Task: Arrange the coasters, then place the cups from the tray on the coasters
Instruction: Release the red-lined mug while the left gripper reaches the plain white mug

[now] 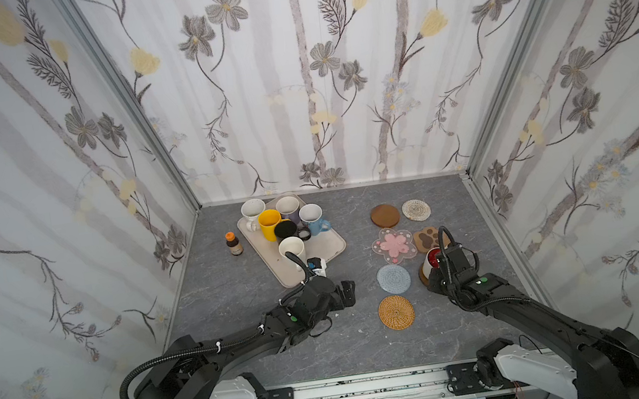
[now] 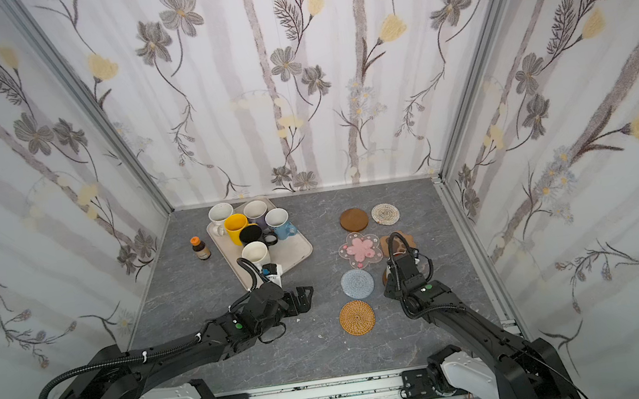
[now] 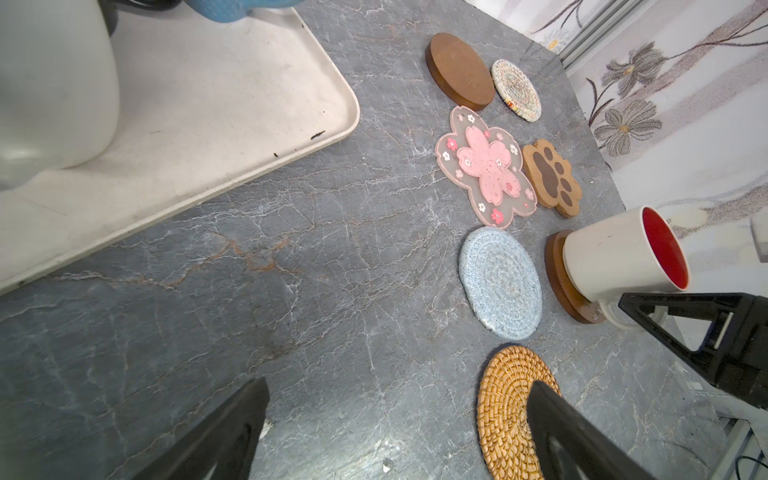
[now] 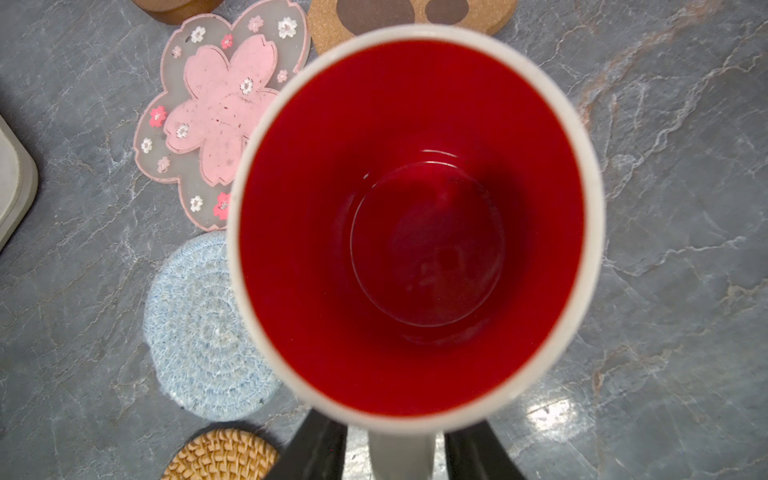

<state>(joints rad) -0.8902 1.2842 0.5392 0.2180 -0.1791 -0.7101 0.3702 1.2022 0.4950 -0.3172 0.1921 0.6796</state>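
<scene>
The white cup with a red inside stands upright on the amber disc coaster. My right gripper is open, its fingers on either side of the cup's handle with a gap on each side. Beside it lie the other coasters: brown wood disc, cream woven, pink blossom, brown paw, grey-blue crochet and tan rattan. Several cups, among them yellow and light blue, stand on the beige tray. My left gripper hangs open and empty over the table between tray and coasters.
A small brown bottle with an orange cap stands left of the tray. The enclosure's walls close in the back and both sides. The right wall runs close behind the paw coaster and the red-lined cup.
</scene>
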